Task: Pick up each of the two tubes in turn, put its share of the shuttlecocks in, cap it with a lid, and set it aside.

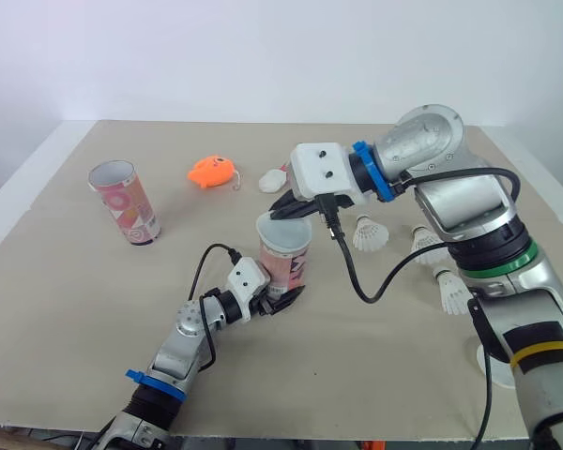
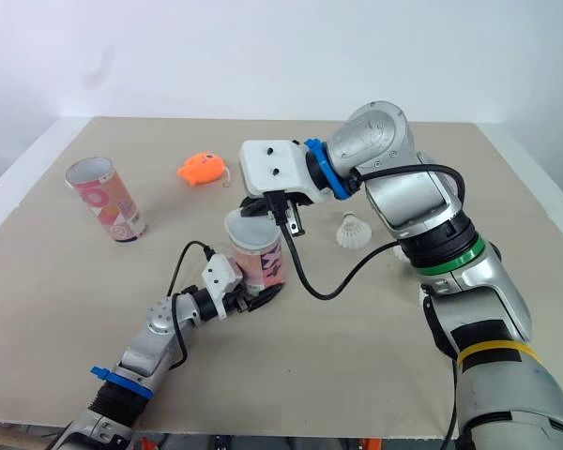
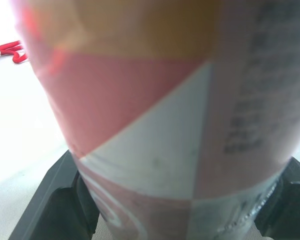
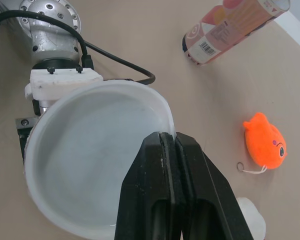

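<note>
Right fingers [image 4: 169,138]: closed together, pinching the rim of a white lid [image 4: 90,170] at its far edge. The lid sits hollow side up on the mouth of the held tube [image 1: 283,264]. Whether it is pressed fully home cannot be determined.

Left fingers [image 1: 286,298]: clamped on the base of that same tube, one finger [image 3: 55,200] on either side of it. The tube stands upright near the middle of the desk [image 1: 403,375], directly below the right fingers and directly above the left fingers, and is patterned pink and white.

Second tube [image 1: 124,202]: open-topped, leaning slightly, on the far left of the desk, well apart from both sets of fingers.

Shuttlecocks: one [image 1: 369,234] lies just right of the held tube. Two more [image 1: 427,239] [image 1: 453,292] lie further right, partly behind the right arm.

Other items: an orange fish toy [image 1: 211,172] lies beyond the held tube. A small white item [image 1: 273,178] lies just beside the toy; its kind cannot be determined.
</note>
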